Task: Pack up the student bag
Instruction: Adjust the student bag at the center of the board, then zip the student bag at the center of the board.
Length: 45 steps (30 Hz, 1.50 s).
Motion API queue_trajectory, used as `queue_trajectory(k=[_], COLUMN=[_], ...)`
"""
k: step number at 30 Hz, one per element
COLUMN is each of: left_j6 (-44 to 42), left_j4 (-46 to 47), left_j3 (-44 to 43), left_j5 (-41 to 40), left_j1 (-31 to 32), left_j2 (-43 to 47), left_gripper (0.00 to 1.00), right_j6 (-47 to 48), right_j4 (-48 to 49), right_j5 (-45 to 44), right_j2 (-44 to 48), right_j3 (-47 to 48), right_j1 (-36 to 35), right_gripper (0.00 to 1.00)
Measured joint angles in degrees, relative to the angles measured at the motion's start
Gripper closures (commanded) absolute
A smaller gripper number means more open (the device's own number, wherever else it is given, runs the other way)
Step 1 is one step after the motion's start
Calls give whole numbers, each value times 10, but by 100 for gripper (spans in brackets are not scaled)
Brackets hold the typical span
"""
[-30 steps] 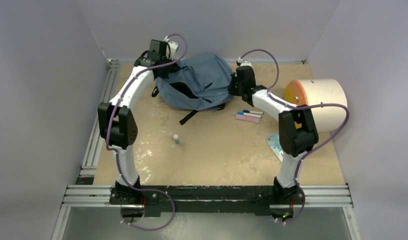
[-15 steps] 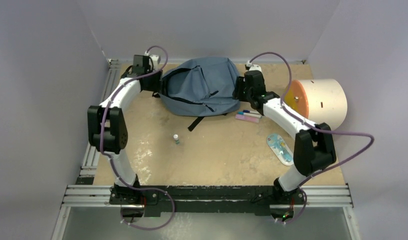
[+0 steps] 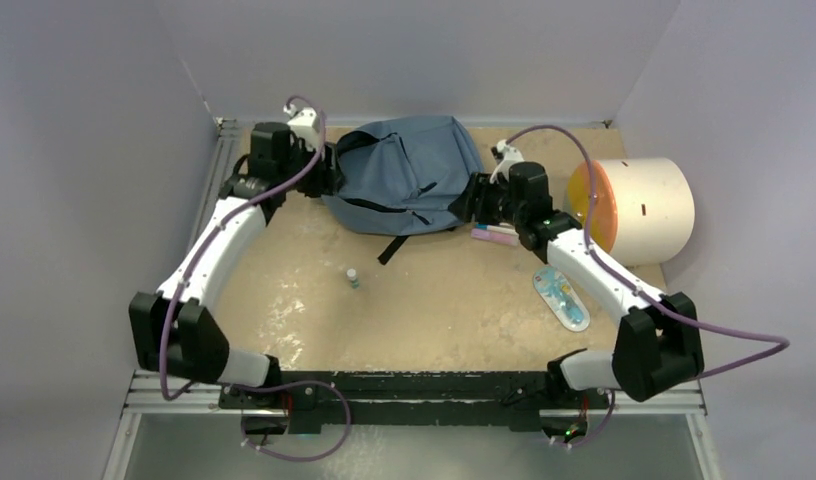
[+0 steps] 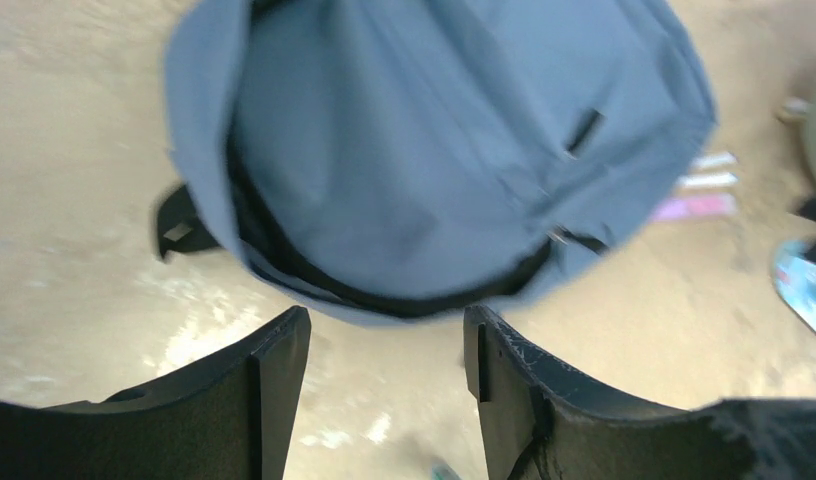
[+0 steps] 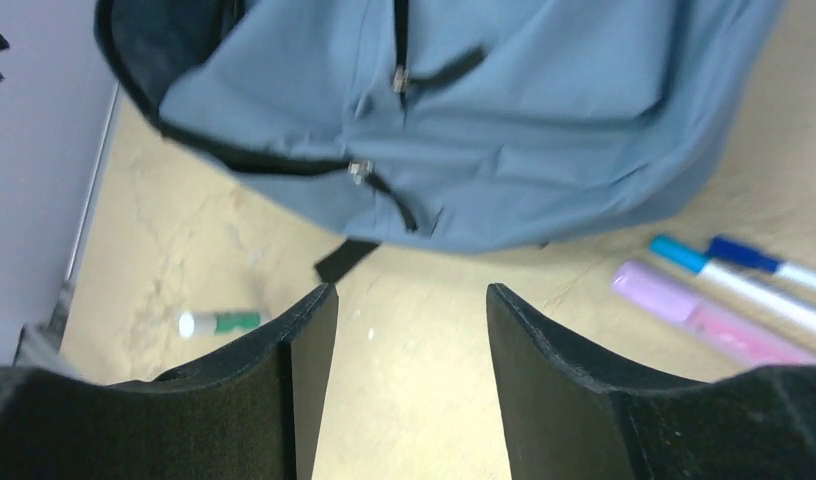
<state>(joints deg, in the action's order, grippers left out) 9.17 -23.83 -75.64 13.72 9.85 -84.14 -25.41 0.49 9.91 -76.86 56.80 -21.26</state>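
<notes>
Grey-blue fabric student bag (image 3: pixel 409 175) lies flat at the far centre of the worktop (image 3: pixel 454 310), and its main opening appears unzipped. The left gripper (image 4: pixel 384 330) and right gripper (image 5: pixel 409 300) flank it with jaws apart, holding nothing. The pens (image 5: pixel 744 265), small bottle (image 3: pixel 353 278) and blue packet (image 3: pixel 561 297) lie outside the bag, so packing is judged not yet begun.

The top view is evenly lit from above, rather soft, with only faint shadows on the table (image 3: pixel 454 310) and no glare. The left wrist view is smeared by motion blur: the student bag (image 4: pixel 434 150) has soft edges and the markers (image 4: pixel 699 195) at the right edge are streaks. The right wrist view is sharper, only slightly soft.
</notes>
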Motion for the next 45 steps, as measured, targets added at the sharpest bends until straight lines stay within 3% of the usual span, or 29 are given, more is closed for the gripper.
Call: queue_trajectory(k=[9,18,32,35,41,45], left_j6=[133,258,309,318,325,348], left_j4=[33,76,83,83,83,84], left_j3=[144,212,212,212,212,211], left_j5=[48,11,-46,-46,-45,-37], left_j1=[114,199,202,202,202,202], left_j2=[108,116,114,113,113,104], left_gripper=[43,43,44,44,44,44], right_j6=[-19,-23,-21,-21,-20,-21], right_j4=[59,86,119,127,134,136], right_j5=[107,76,66,72,92,109], right_j2=[-53,-155,-242,-255,-263,-263], right_j3=[-43,-3,38,43,44,44], right_j1=[-5,-60,-61,-61,-61,-61], right_gripper=[47,46,47,51,71,79])
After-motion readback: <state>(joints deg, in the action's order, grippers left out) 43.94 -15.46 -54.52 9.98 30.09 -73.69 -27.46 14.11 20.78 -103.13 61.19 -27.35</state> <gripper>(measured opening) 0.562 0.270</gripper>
